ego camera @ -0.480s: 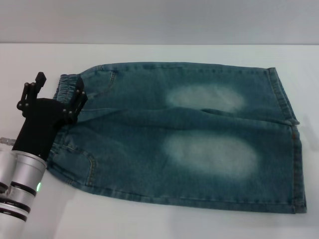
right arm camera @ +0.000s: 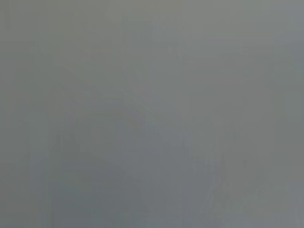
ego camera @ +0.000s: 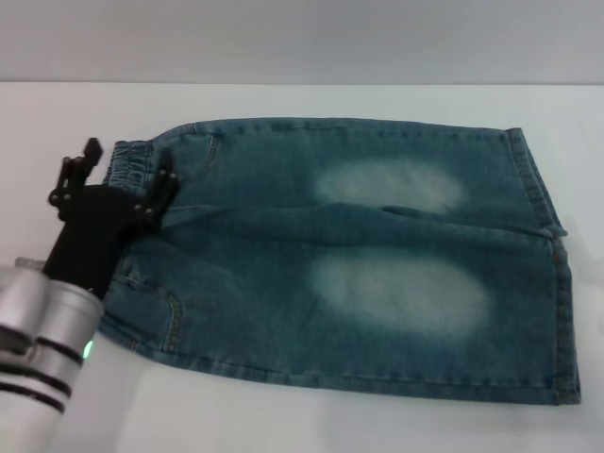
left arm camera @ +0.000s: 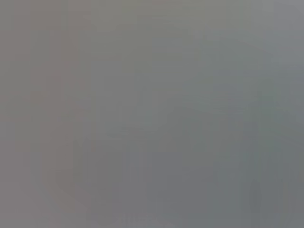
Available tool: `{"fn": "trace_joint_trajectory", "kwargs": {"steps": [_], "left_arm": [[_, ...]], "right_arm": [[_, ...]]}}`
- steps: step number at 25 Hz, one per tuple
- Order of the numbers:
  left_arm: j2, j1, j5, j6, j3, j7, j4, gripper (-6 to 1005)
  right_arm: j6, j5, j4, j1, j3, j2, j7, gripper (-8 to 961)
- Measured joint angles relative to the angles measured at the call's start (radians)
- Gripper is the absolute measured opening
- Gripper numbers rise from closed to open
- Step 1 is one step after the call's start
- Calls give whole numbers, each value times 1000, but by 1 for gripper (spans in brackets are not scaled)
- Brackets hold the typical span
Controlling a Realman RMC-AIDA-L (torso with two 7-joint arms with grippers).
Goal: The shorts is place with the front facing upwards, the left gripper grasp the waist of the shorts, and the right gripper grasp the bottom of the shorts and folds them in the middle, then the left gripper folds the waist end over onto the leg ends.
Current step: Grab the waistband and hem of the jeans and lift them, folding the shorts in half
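Head view: the denim shorts (ego camera: pixel 349 260) lie flat and spread on the white counter (ego camera: pixel 302 425), front side up, with 2 pale faded patches on the legs. The ruffled elastic waist (ego camera: pixel 132 175) sits at the robot's left end of the garment, and the leg ends (ego camera: pixel 552 274), with their straight stitched hems, lie at the robot's right end. The left hand (ego camera: pixel 123 175) reaches in from the lower left corner on its silver arm with black bands and a green light. Its 2 black fingers are spread apart, 1 finger (ego camera: pixel 80 170) just off the cloth over the counter and the other finger (ego camera: pixel 162 193) over the denim beside the waist, so the elastic band lies between them. They are not closed on the cloth. The right hand is not seen here.

Left wrist view: only a flat grey field, nothing can be made out.

Right wrist view: the same flat grey, nothing can be made out.
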Motion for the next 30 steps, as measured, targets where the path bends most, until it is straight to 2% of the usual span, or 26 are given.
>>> {"fn": "trace_joint_trajectory", "kwargs": {"steps": [3,6,7,8,9,12,15,19,23,25,27,30], "left_arm": [[5,60,0,-172,-54,168,-182,842],[5,152,1,-441,-163,272,-426,842],[4,182,0,-579,-221,277,-521,842],[4,193,0,-639,-248,279,-564,842],[2,212,-1,-802,-323,277,-652,842],[-1,207,-5,-1197,-487,247,-797,842],[-1,162,-6,-1460,-612,178,-840,841],[-2,118,-1,-1674,-732,101,-840,841],[-2,131,6,-1798,-812,56,-872,841],[-1,140,26,-1838,-840,30,-887,841],[-1,143,85,-1895,-858,-18,-911,841],[-1,129,215,-1996,-857,-99,-941,841]], "right_arm": [[184,-26,248,-92,10,-39,-2,740],[502,-90,563,-189,54,-74,-11,740],[618,-116,666,-220,79,-76,-11,740],[723,-138,758,-248,106,-75,-10,740],[822,-154,838,-266,128,-72,-8,740],[1211,-165,1074,-281,198,-65,-4,739],[1576,-158,1220,-240,262,-59,-7,739],[1931,-157,1342,-164,311,-53,-25,738],[2134,-155,1441,-144,338,-48,-41,738],[2213,-146,1479,-140,363,-33,-63,738],[2289,-120,1507,-136,403,-10,-104,738],[2344,-71,1515,-135,437,5,-146,738]]}}
